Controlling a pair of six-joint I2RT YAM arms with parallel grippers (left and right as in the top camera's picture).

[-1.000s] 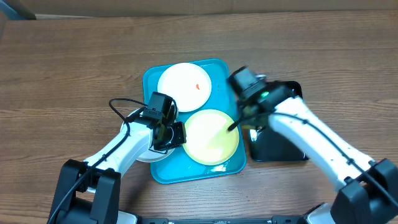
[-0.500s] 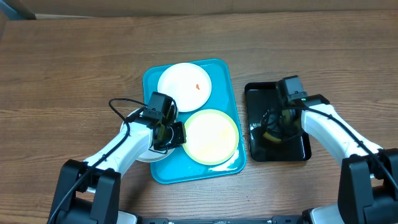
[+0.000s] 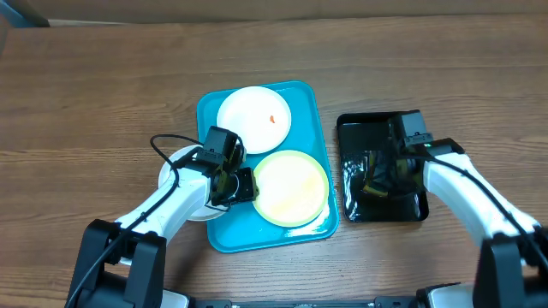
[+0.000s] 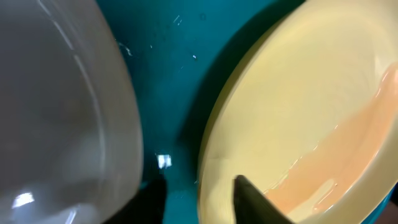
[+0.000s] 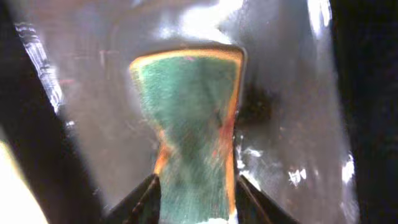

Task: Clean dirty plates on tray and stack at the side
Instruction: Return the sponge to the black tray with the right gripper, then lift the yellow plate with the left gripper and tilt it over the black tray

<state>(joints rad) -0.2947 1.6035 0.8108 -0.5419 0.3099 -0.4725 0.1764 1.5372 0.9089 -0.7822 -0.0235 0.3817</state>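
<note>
The turquoise tray [image 3: 304, 134] holds a white plate [image 3: 254, 120] with an orange smear at the back and a yellow-green plate [image 3: 291, 186] at the front. A second white plate [image 3: 171, 167] lies at the tray's left edge, mostly under my left arm. My left gripper [image 3: 237, 184] has one finger on each side of the yellow-green plate's left rim [image 4: 217, 137], opening. A wet pale-orange film [image 4: 348, 143] lies on that plate. My right gripper [image 3: 378, 175] is opening around a green and yellow sponge [image 5: 189, 118] inside the black tray.
The glossy black tray [image 3: 360, 210] sits right of the turquoise tray and looks wet inside [image 5: 292, 112]. Brown wooden table [image 3: 103, 94] lies all around. The left arm's cable [image 3: 163, 145] loops over the table left of the tray.
My right arm has moved with the sponge from the yellow-green plate across to the black tray. My left gripper has stayed at the plate's rim.
</note>
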